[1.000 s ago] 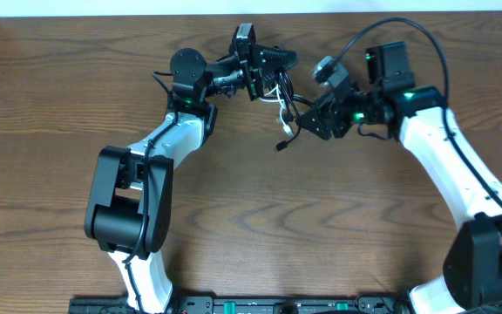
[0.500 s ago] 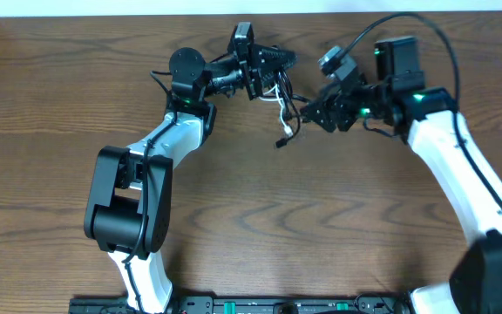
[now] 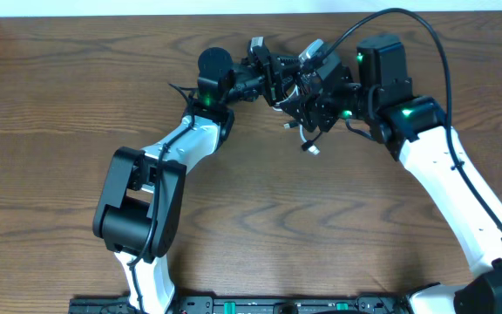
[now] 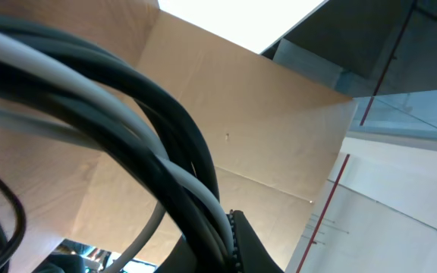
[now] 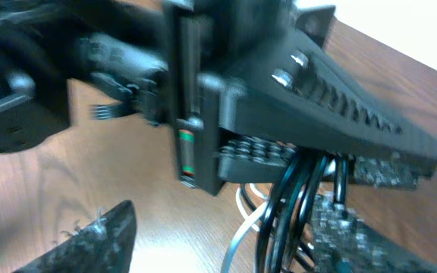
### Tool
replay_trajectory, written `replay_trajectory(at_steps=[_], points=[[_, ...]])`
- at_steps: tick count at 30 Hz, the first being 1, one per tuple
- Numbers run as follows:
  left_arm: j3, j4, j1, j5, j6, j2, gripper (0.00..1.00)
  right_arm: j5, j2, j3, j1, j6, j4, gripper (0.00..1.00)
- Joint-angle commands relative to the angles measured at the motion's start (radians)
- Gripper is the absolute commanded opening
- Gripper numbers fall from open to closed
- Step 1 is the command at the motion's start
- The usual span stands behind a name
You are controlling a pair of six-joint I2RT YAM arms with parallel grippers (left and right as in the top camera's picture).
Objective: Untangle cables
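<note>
1. Overhead: left hand [image 3: 273,78] and right hand [image 3: 308,94] meet nose to nose at the far middle of the counter [image 3: 59,131]. The cables [image 3: 308,141] bunch up between them, and a loose tail with a white plug end hangs towards the near side, off to the right hand's side.
2. Left wrist: the camera points sideways (counter in view at the left). The black cable [image 4: 180,129] and the white cable [image 4: 89,98] sweep close past the lens, twisted together, and run down against the hand's own finger [image 4: 241,243] at the bottom edge. Left hand is closed, clamped on the cables.
3. Right wrist (blurred): the left hand fills the upper frame, and the cables drop out from between its two closed fingers. Right hand's own fingers [image 5: 97,235] stand wide apart, one low left and one low right, with the cables hanging close by the right one. Nothing is pinched, so it is open.
</note>
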Motion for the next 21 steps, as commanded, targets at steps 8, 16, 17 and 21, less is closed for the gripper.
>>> replay_trajectory(at_steps=[8,16,17,21], points=[[0.012,0.01,0.0,-0.013,0.009,-0.01,0.07,0.231,0.045,0.011,0.005,0.054,-0.004,0.49],[0.012,0.009,0.0,0.029,0.012,-0.01,0.07,0.292,0.045,0.011,-0.008,0.054,0.033,0.52],[0.012,0.009,0.0,0.028,0.018,-0.01,0.08,0.286,0.045,0.011,-0.008,0.054,0.033,0.53],[0.012,-0.017,0.003,0.011,0.052,-0.01,0.08,0.132,0.013,0.012,-0.008,0.055,-0.005,0.62]])
